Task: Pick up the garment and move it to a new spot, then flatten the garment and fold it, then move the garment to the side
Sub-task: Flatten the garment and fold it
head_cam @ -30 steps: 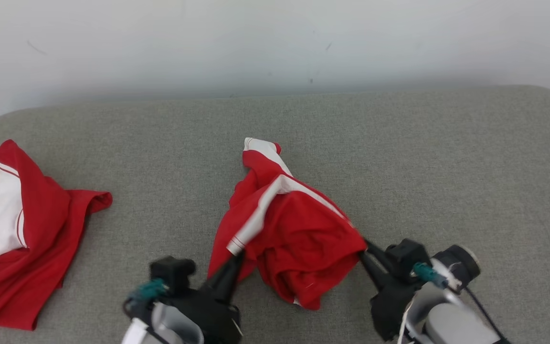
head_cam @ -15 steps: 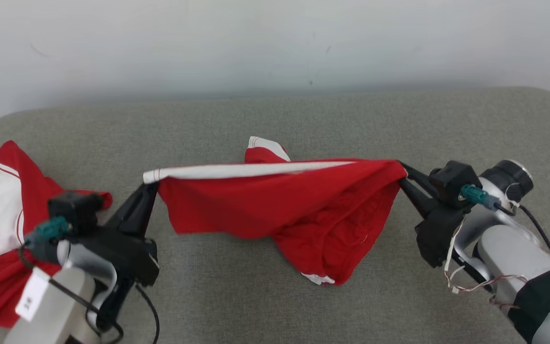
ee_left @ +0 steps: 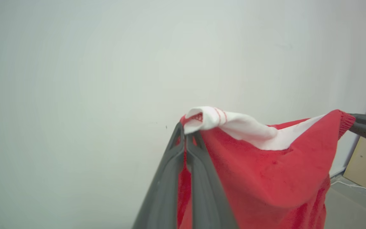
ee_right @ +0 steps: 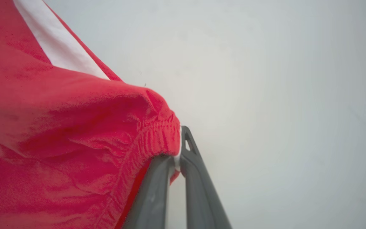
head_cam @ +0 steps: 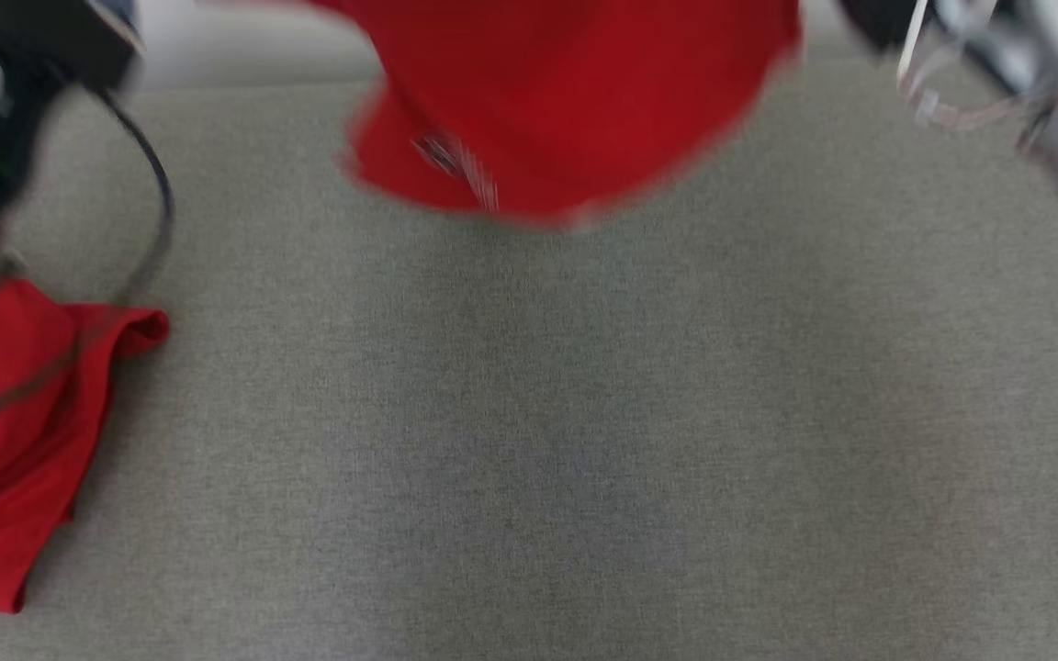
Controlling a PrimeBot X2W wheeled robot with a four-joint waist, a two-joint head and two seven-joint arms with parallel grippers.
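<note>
the red garment (head_cam: 566,101) is held aloft, gripped at opposite corners by the left gripper (ee_left: 186,133) and right gripper (ee_right: 177,149); another red garment (head_cam: 24,441) is seen lying on the grey cushion (head_cam: 584,413).

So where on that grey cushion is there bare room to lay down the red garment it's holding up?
The grey cushion lies bare across its middle and whole right side, from under the hanging garment down to the view's bottom. The left is crowded: a second red garment lies crumpled there, with the left arm's cable dangling by it.
</note>
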